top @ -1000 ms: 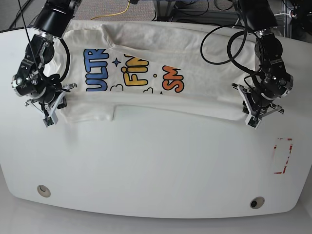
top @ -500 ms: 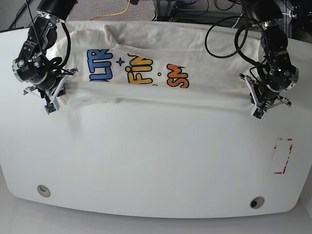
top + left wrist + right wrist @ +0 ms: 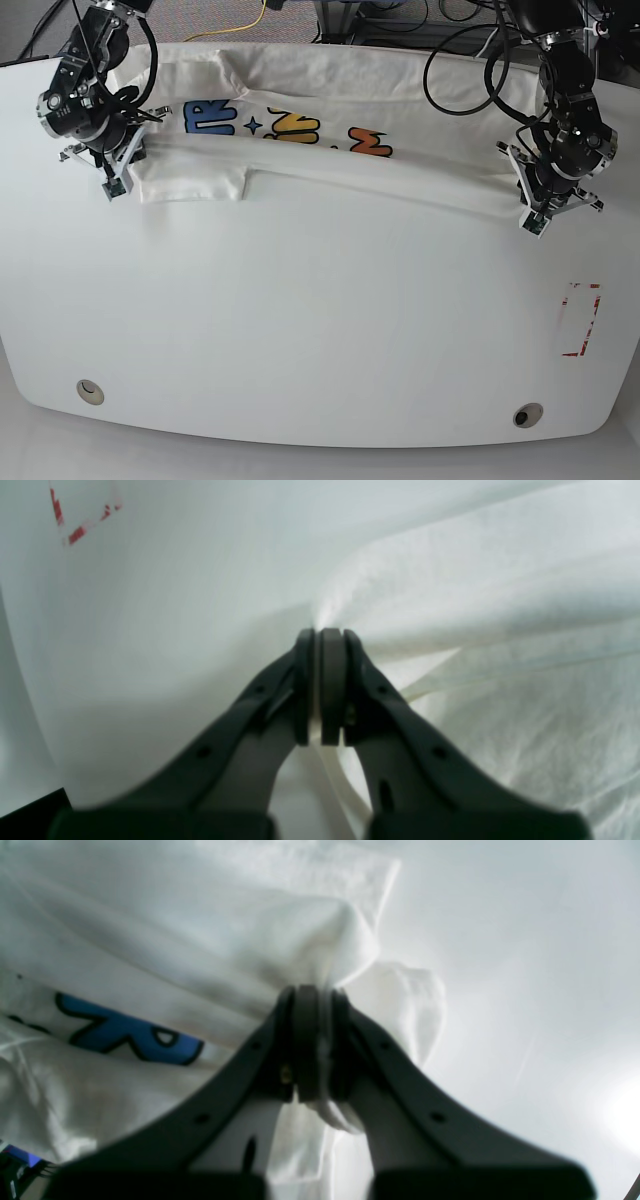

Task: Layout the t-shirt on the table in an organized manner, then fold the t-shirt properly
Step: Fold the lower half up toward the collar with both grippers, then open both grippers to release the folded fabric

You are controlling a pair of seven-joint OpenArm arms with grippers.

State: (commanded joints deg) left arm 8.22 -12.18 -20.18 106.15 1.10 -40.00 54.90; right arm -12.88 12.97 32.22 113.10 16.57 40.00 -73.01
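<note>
The white t-shirt (image 3: 330,100) with blue, yellow and orange lettering lies stretched across the far part of the table (image 3: 320,320), its near edge folded back over the print. My left gripper (image 3: 532,222) is shut on the shirt's right end; in the left wrist view the cloth (image 3: 480,610) runs from between the closed pads of the left gripper (image 3: 320,632). My right gripper (image 3: 113,190) is shut on the shirt's left end, and in the right wrist view a bunch of fabric (image 3: 350,940) is pinched by the right gripper (image 3: 312,990), beside a blue letter (image 3: 135,1032).
A red-outlined rectangle mark (image 3: 580,320) sits near the table's right edge. Two round holes (image 3: 90,390) (image 3: 526,414) lie near the front edge. Black cables (image 3: 470,70) loop over the shirt's far right. The floor and a yellow cable (image 3: 250,22) lie beyond the far edge.
Both grippers have moved toward the far edge with the shirt's near edge, folding it back. The lower part of the lettering is now covered. A sleeve flap shows at the left.
</note>
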